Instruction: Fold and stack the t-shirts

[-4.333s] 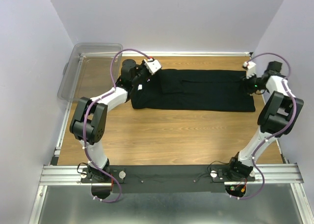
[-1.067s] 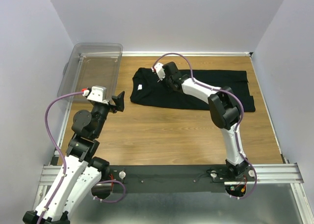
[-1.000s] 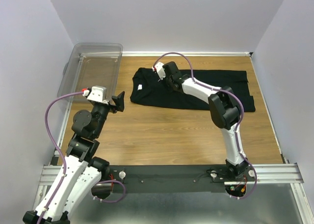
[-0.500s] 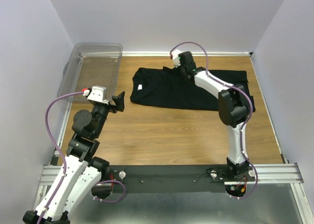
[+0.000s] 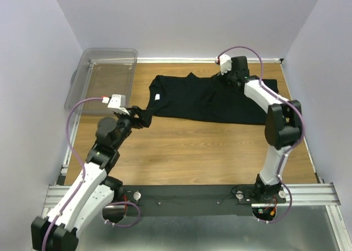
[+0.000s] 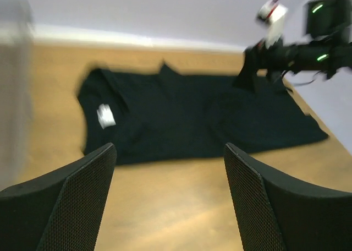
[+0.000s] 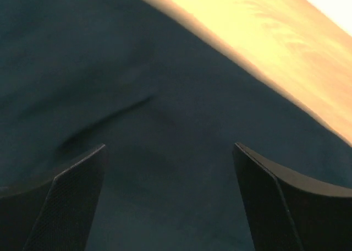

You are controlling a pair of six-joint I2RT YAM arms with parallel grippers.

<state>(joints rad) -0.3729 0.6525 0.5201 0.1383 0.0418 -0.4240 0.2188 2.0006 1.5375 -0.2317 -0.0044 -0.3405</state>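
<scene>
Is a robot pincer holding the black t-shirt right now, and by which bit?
No, nothing is held. The left pincer and the right pincer are both open and empty; the t-shirt lies free.

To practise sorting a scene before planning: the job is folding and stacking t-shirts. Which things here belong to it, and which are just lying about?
Belongs to the job:
- black t-shirt, lying spread on the table

Just lying about:
- clear plastic bin, at the far left, apart from the shirt
</scene>
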